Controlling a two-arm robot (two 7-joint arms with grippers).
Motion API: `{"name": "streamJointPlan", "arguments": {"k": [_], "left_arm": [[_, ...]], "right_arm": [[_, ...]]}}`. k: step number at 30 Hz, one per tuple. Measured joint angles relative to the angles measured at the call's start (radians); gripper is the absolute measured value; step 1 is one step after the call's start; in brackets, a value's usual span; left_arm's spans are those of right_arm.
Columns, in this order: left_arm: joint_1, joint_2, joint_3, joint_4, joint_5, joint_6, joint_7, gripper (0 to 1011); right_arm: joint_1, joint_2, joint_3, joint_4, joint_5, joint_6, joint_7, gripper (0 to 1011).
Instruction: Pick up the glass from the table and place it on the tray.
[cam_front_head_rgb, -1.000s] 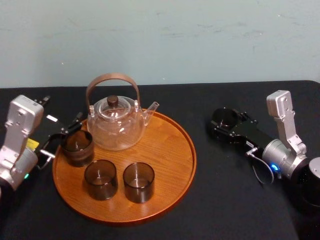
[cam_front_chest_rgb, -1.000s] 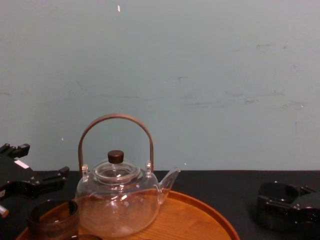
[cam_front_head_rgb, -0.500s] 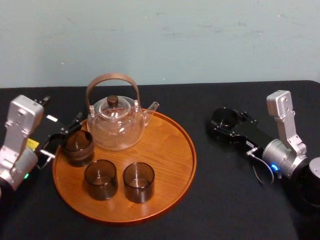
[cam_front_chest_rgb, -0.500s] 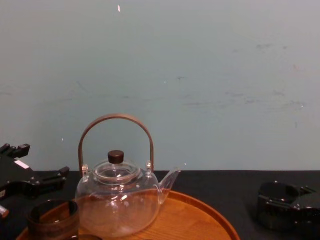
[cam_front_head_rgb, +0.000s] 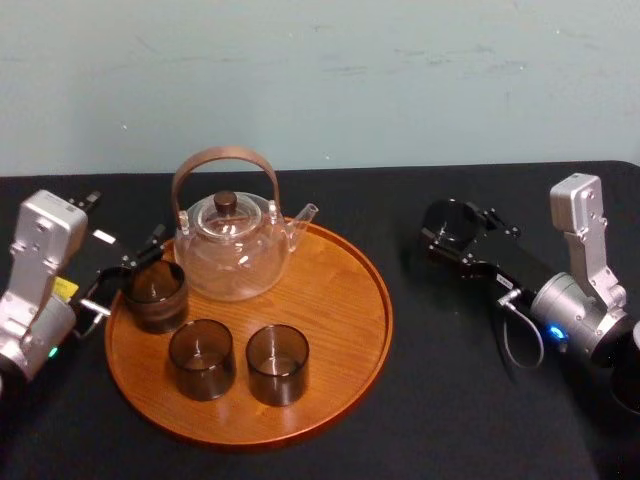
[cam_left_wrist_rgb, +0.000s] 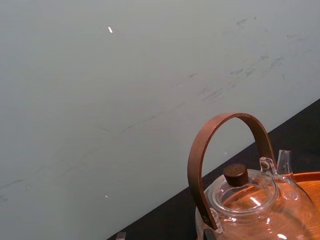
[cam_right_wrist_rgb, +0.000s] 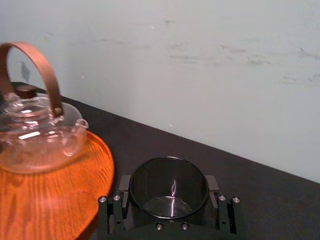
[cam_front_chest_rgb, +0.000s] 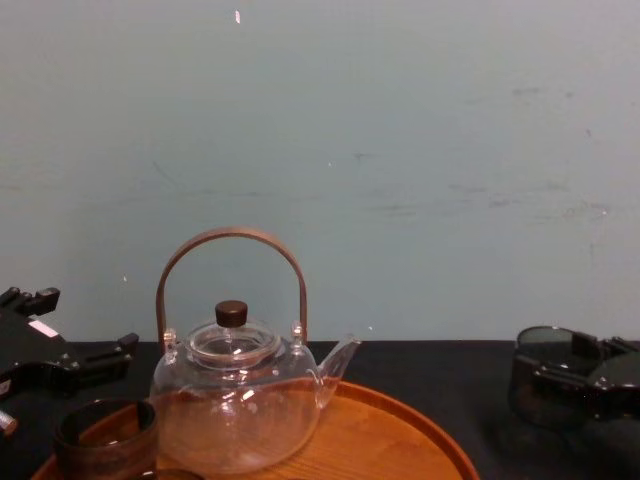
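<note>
Four glasses (cam_front_head_rgb: 155, 293) (cam_front_head_rgb: 201, 357) (cam_front_head_rgb: 277, 362) (cam_front_head_rgb: 447, 222), one teapot (cam_front_head_rgb: 232, 250), one round tray (cam_front_head_rgb: 340, 300), one table (cam_front_head_rgb: 450, 400).

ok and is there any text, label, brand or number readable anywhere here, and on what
No text can be read anywhere.
The white sticker on the left gripper: too small to read.
The yellow tag on the left arm: too small to read.
The tray, teapot and the glass in the right gripper: no markings visible.
</note>
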Motion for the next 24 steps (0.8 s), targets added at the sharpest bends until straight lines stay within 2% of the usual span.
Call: {"name": "streamJointPlan", "arguments": {"k": [3, 9, 24], "left_arm": [[0.000, 0.000, 0.000, 0.000, 0.000, 0.000, 0.000, 1002], [0.000, 0.000, 0.000, 0.000, 0.000, 0.000, 0.000, 1001], [0.000, 0.000, 0.000, 0.000, 0.000, 0.000, 0.000, 1001]], "right_arm": [[-0.016, 0.003, -0.006, -0.033, 0.007, -0.001, 0.007, 903], [-0.027, 0.002, -0.029, -0.056, 0.012, -0.005, 0.024, 903], [-0.007, -0.007, -0.098, -0.043, 0.012, -0.017, 0.073, 903]]}}
